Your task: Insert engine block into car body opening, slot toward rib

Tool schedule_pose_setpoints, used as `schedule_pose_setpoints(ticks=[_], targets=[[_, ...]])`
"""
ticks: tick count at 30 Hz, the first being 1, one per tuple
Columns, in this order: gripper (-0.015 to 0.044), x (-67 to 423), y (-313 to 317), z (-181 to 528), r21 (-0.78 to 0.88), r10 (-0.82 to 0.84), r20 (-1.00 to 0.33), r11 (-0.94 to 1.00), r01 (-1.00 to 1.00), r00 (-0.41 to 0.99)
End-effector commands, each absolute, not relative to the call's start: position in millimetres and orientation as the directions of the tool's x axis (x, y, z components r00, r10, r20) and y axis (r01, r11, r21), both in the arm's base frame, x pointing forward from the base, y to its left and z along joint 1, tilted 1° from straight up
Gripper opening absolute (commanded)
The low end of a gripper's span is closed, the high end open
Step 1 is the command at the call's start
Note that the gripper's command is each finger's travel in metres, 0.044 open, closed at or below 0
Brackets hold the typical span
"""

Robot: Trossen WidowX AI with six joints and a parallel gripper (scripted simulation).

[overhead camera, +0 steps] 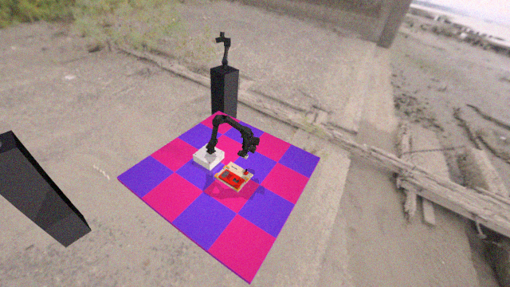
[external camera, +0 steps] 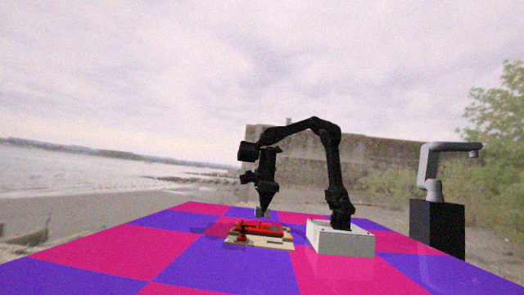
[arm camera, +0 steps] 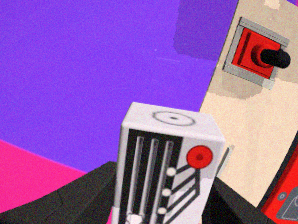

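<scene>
Evidently hand point(overhead camera: 244, 155) point(external camera: 264, 211) point(arm camera: 161, 179) clenched on engine block point(overhead camera: 245, 156) point(external camera: 262, 212) point(arm camera: 170, 165), aloft near car body point(overhead camera: 235, 178) point(external camera: 262, 229) point(arm camera: 287, 200). Probably light, stiff, slick-faced; opposite sides give best hold, top kept free. Opening hard to make out.

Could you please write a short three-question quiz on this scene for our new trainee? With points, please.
1. Multiple choice: What is the gripper point(overhead camera: 243, 155) point(external camera: 263, 211) point(arm camera: 161, 179) holding?
a) the red piece with the black knob
b) the engine block point(external camera: 262, 212) point(arm camera: 172, 118)
c) nothing

2. True or false: The engine block already sits in the opening in the car body.

3. Fill in: On the face of the engine block seen by the wrist camera, the round disc is coloured ____.

Key: 1 b; 2 false; 3 red
</scene>
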State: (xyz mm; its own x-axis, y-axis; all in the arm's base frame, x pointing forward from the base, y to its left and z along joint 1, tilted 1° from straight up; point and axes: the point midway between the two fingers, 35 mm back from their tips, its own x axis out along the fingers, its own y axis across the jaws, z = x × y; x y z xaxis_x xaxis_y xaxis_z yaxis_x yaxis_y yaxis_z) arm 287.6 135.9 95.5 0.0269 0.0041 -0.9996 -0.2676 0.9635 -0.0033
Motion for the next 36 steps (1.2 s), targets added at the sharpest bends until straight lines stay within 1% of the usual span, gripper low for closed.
schedule_pose_setpoints(ticks=[1, 36], targets=[[0.0000, 293.9, 128.8, 91.7, -0.005, 0.002, -1.000, 0.965, -0.262, 0.026], [0.0000, 343.5, 38.3, 61.7, -0.015, -0.009, -1.000, 0.982, -0.191, 0.030]])
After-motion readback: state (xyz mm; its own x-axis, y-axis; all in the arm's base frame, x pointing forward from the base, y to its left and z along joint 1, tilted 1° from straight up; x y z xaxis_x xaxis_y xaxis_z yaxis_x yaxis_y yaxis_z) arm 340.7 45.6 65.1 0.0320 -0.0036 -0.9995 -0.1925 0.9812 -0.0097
